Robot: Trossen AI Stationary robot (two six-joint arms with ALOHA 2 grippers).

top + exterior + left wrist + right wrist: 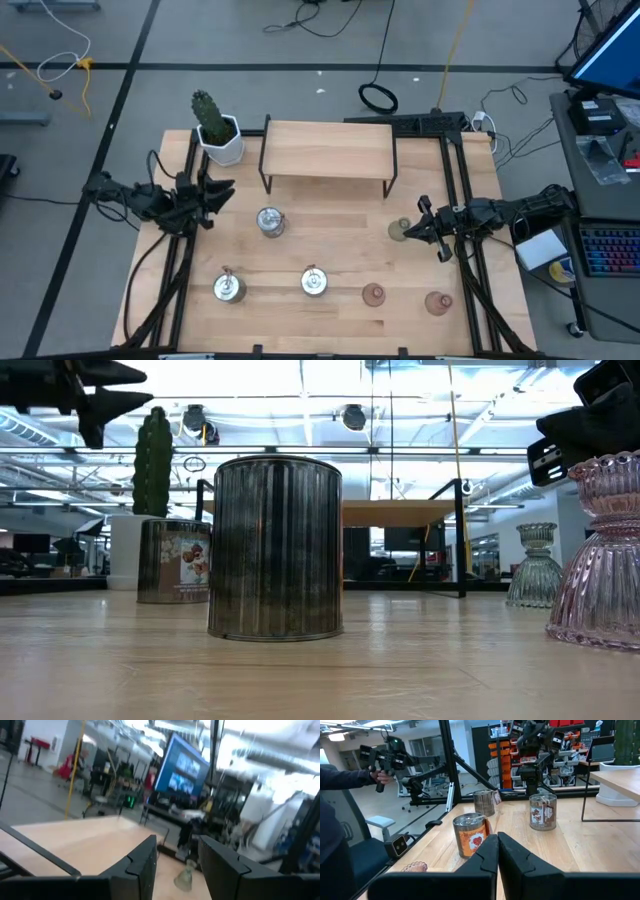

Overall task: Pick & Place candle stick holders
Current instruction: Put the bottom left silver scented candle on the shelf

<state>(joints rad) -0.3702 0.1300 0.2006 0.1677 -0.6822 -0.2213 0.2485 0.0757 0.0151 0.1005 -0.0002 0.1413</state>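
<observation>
Three round silvery tin cans (pixel 270 221) (pixel 228 287) (pixel 314 282) stand on their bases on the wooden table. Two pink glass candle stick holders (pixel 373 294) (pixel 438 302) stand near the front right, and a pale green one (pixel 400 230) sits mid-right. My left gripper (pixel 222 192) hovers at the table's left edge, well above the top; its fingers (pixel 145 865) are open with nothing between them. At the right edge, my right gripper (pixel 497 854) is shut and empty. It is held level and raised (pixel 590 420), just right of the pale green holder (pixel 537 565).
A low wooden shelf (pixel 328 150) on thin black legs stands at the far middle. A cactus in a white pot (pixel 218 135) is at the far left corner. Black frame rails (pixel 460 180) run along both side edges. A person (pixel 340 795) stands beyond the table.
</observation>
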